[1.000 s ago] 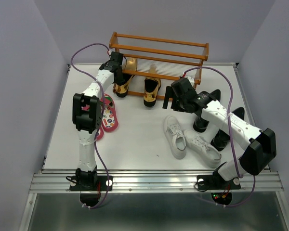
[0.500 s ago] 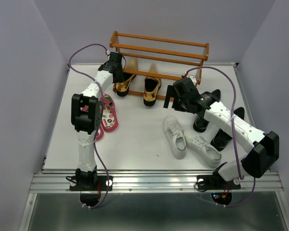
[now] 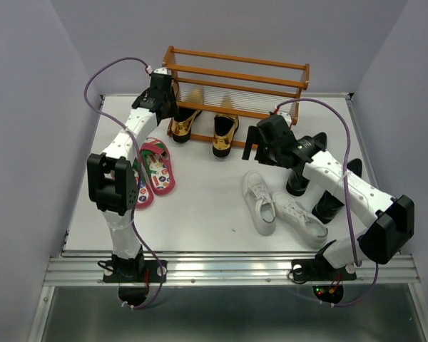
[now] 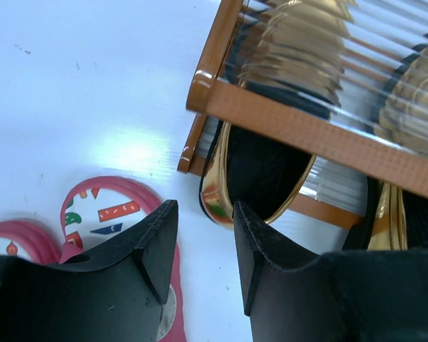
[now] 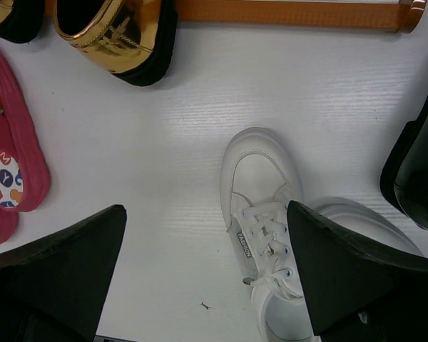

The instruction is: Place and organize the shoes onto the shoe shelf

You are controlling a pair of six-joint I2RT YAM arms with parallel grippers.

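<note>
The shoe shelf (image 3: 235,77) stands at the back of the table. Two gold loafers (image 3: 182,122) (image 3: 225,133) lie with toes under its lower tier and heels sticking out. My left gripper (image 3: 159,100) is open and empty, just left of the left loafer (image 4: 264,171), beside the shelf's corner post (image 4: 207,78). My right gripper (image 3: 259,144) is open wide and empty above the table, over the toe of a white sneaker (image 5: 260,206). Two white sneakers (image 3: 260,203) (image 3: 299,217), two black boots (image 3: 303,167) (image 3: 335,194) and pink flip-flops (image 3: 157,165) lie on the table.
The second flip-flop (image 3: 139,194) lies partly under the left arm. In the right wrist view a gold loafer's heel (image 5: 121,32), the flip-flops (image 5: 11,164), a boot (image 5: 421,178) and the shelf's bottom rail (image 5: 292,11) ring the gripper. Side walls close in the table.
My left gripper has moved left, away from the left gold loafer, and its elbow has swung out to the left. The right arm has hardly moved.
</note>
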